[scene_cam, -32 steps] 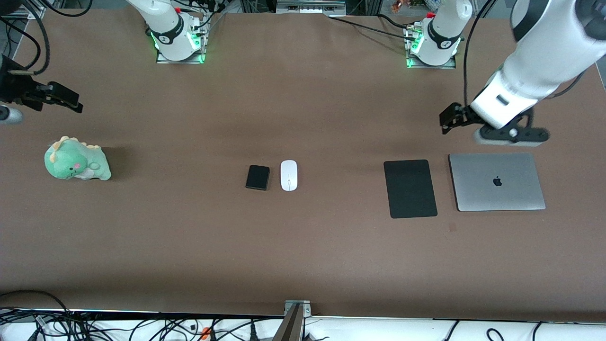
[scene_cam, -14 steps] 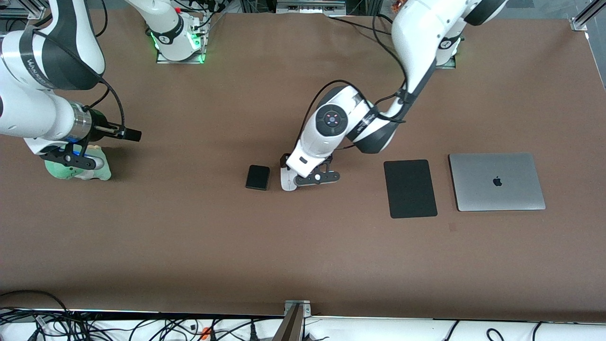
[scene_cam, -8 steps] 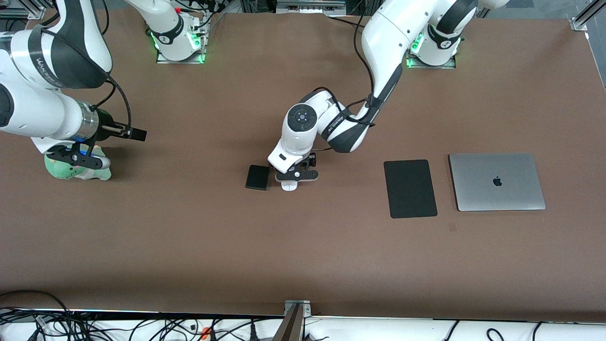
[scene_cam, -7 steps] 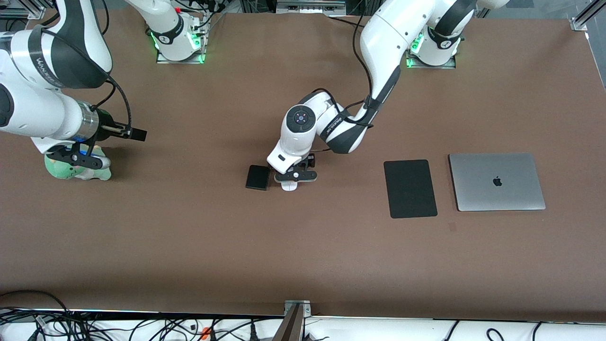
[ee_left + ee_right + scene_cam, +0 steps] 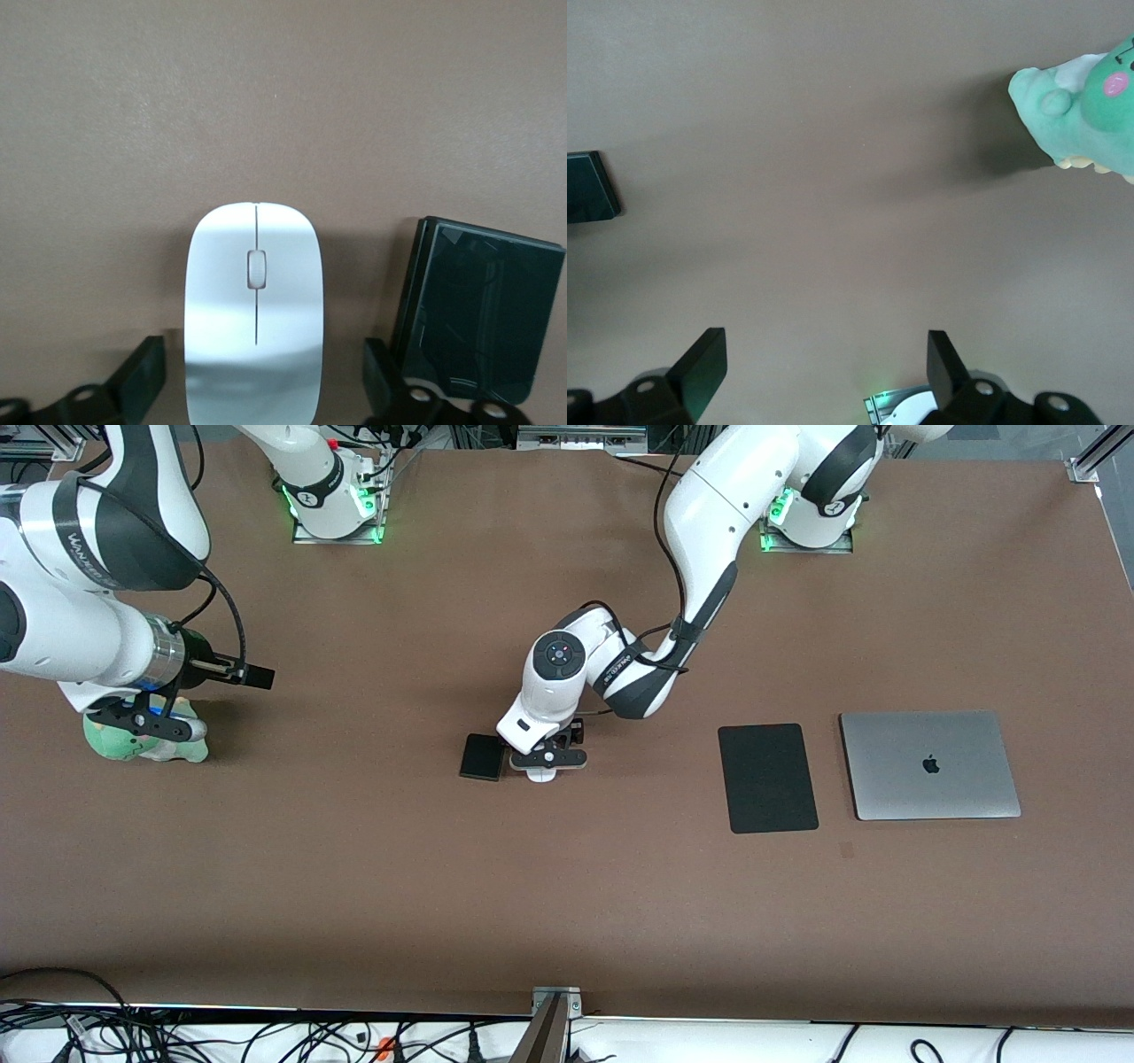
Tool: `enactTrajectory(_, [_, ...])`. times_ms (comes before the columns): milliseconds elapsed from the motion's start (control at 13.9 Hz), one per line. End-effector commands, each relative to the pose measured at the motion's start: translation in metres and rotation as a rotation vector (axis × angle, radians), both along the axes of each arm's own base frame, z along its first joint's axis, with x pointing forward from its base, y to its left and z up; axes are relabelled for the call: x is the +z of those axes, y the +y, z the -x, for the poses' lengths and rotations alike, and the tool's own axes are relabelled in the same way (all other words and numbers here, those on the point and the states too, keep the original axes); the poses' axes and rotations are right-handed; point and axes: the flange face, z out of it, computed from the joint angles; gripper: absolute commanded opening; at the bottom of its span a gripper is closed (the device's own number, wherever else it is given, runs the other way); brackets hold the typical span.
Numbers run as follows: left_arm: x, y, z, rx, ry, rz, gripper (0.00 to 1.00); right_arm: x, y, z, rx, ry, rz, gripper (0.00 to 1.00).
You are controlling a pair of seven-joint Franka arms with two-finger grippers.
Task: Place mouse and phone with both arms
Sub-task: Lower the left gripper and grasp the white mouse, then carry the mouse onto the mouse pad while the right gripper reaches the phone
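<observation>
The white mouse [image 5: 541, 774] lies mid-table, mostly hidden under my left gripper [image 5: 541, 756]. In the left wrist view the mouse [image 5: 254, 310] lies between the two open fingers [image 5: 142, 376], with a gap on each side. My left gripper [image 5: 261, 382] is open around it and low over the table. The black phone [image 5: 482, 756] lies flat right beside the mouse, toward the right arm's end; it also shows in the left wrist view [image 5: 478, 314]. My right gripper [image 5: 255, 677] is open and empty [image 5: 824, 363], up in the air over bare table next to a plush toy.
A green plush dinosaur [image 5: 133, 742] sits under the right arm's wrist, also in the right wrist view [image 5: 1090, 106]. A flat black mat [image 5: 767, 778] and a closed grey laptop [image 5: 928, 764] lie toward the left arm's end.
My left arm swung from over the laptop to the mouse and came down with its fingers astride it. My right arm came in over the plush toy and has since held still.
</observation>
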Motion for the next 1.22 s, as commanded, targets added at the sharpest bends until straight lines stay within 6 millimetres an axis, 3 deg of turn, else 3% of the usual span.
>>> enactTrajectory(0, [-0.001, -0.001, -0.007, -0.073, -0.041, -0.014, 0.69, 0.002, 0.002, 0.002, -0.015, -0.005, -0.015, 1.0])
enactTrajectory(216, [0.006, 0.007, -0.016, -0.082, -0.045, -0.017, 0.3, 0.003, 0.004, 0.002, -0.012, -0.007, -0.015, 1.0])
enactTrajectory(360, [0.021, 0.024, -0.036, -0.071, -0.063, -0.01, 0.21, 0.003, 0.004, 0.002, -0.012, -0.007, -0.015, 1.0])
enactTrajectory(504, [0.041, 0.063, -0.069, -0.061, -0.071, -0.001, 0.18, 0.003, 0.005, 0.002, -0.01, -0.007, -0.015, 1.0])
enactTrajectory(792, [0.078, 0.141, -0.11, -0.144, -0.013, -0.043, 0.05, 0.004, 0.008, 0.001, -0.009, -0.008, -0.033, 1.0])
enactTrajectory(864, [0.084, 0.161, -0.114, -0.149, -0.002, -0.053, 0.0, 0.006, 0.009, 0.001, -0.007, -0.017, -0.037, 1.0])
enactTrajectory(1008, [0.093, 0.209, -0.119, -0.132, 0.017, -0.07, 0.0, 0.005, 0.019, -0.003, 0.01, -0.042, -0.046, 1.0])
enactTrajectory(1153, [0.097, 0.255, -0.112, -0.128, 0.043, -0.09, 0.0, -0.005, 0.047, -0.009, 0.023, -0.071, -0.078, 1.0])
